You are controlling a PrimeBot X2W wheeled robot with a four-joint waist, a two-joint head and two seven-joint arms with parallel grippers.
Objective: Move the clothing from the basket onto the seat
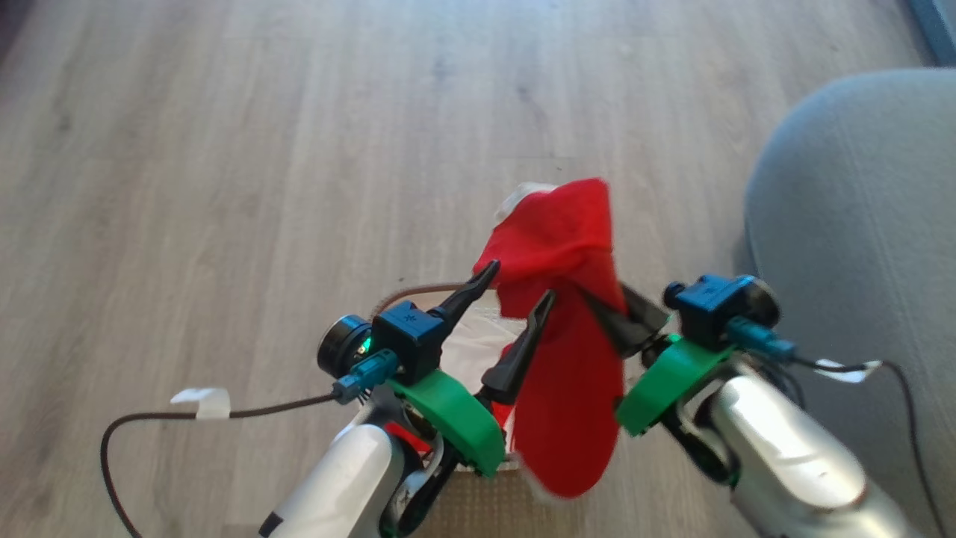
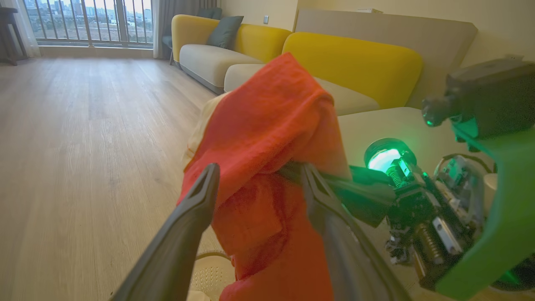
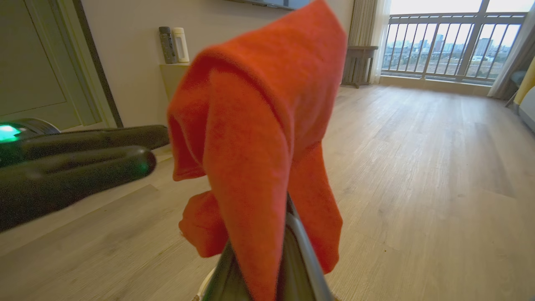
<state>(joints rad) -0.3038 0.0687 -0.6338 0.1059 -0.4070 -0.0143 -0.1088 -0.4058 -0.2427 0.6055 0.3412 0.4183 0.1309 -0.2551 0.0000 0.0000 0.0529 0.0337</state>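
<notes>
Red clothing (image 1: 567, 299) is held aloft above basket (image 1: 418, 288), pinched on a fold by R gripper (image 1: 614, 312), jaws clamped. L gripper (image 1: 523, 281) is spread wide w/ clothing between its fingers, possibly touching (blurred). If swung toward seat (image 1: 851, 224), clothing could be snagged there and the pinch pulled loose.

Head view: mounted high, facing steeply down on the soft bright red fabric garment (image 1: 567, 246) from moderately near, with pale wood-plank floor (image 1: 224, 149) beyond it. Left wrist view: low and close beside the garment, facing across it toward a railed balcony window (image 2: 83, 21). Right wrist view: immediately beside the garment, facing past it toward that window. All three views share the garment and the floor; both wrist views share the window.
</notes>
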